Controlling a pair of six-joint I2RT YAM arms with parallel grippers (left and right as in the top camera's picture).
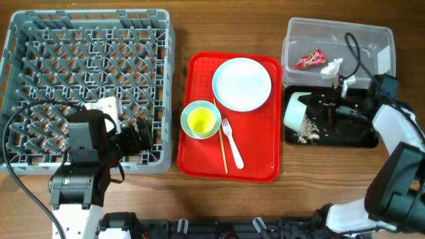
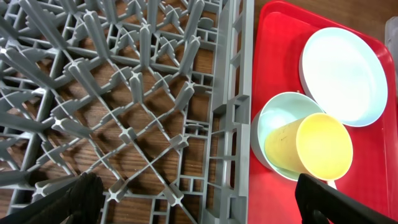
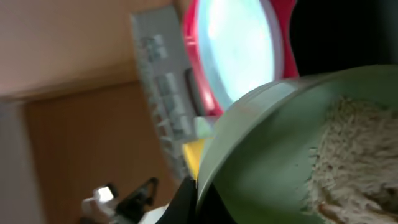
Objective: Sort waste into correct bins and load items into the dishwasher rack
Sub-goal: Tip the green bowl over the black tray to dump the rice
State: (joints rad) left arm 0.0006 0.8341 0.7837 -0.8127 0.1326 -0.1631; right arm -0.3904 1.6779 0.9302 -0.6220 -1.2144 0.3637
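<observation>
My right gripper [image 1: 311,106] is shut on the rim of a mint-green bowl [image 1: 294,111], which is tipped on its side over the black tray [image 1: 358,141]. Rice scraps [image 1: 307,134] lie in the tray below it. In the right wrist view my fingers [image 3: 202,199] pinch the bowl's rim [image 3: 261,155], and rice [image 3: 348,155] clings inside. The clear tub [image 1: 382,36] holds the red wrapper [image 1: 309,60] and the white paper scrap [image 1: 331,68]. My left gripper [image 1: 143,138] is open and empty over the grey rack's [image 1: 40,40] near right corner; it also shows in the left wrist view [image 2: 199,208].
The red serving tray [image 1: 265,162] holds the white plate [image 1: 242,83], a second mint bowl [image 1: 189,129] with the yellow cup [image 1: 201,121] in it, the white fork [image 1: 232,143] and the chopsticks [image 1: 223,153]. In the left wrist view the cup [image 2: 323,146] lies right of the rack wall [image 2: 233,106].
</observation>
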